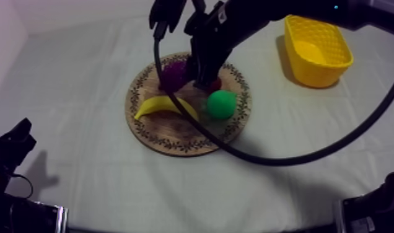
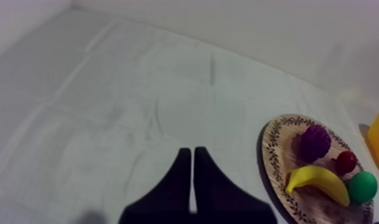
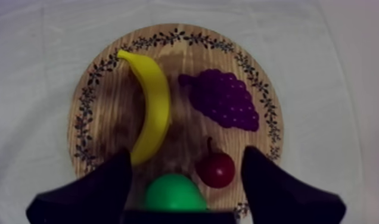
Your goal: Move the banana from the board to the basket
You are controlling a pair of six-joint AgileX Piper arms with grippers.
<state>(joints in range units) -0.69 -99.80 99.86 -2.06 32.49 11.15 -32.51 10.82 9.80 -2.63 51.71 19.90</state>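
- Parted wide, the right end effector (image 3: pixel 187 154) is held over the wooden board (image 3: pixel 105 113).
- The banana (image 3: pixel 153 107) is seen lying there beside the grapes (image 3: pixel 221 98); it is judged light, stiff and slick, best gripped mid-curve.
- The left end effector (image 2: pixel 193 156) is seen closed.

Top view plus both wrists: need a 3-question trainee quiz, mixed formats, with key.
1. True or false: the banana lies in the yellow basket.
2. The right gripper is: A) open above the wooden board; B) shut on the banana; C) inside the basket.
3. Fill in: the left gripper, holding nothing, is ___.
Key: 1 false; 2 A; 3 shut.
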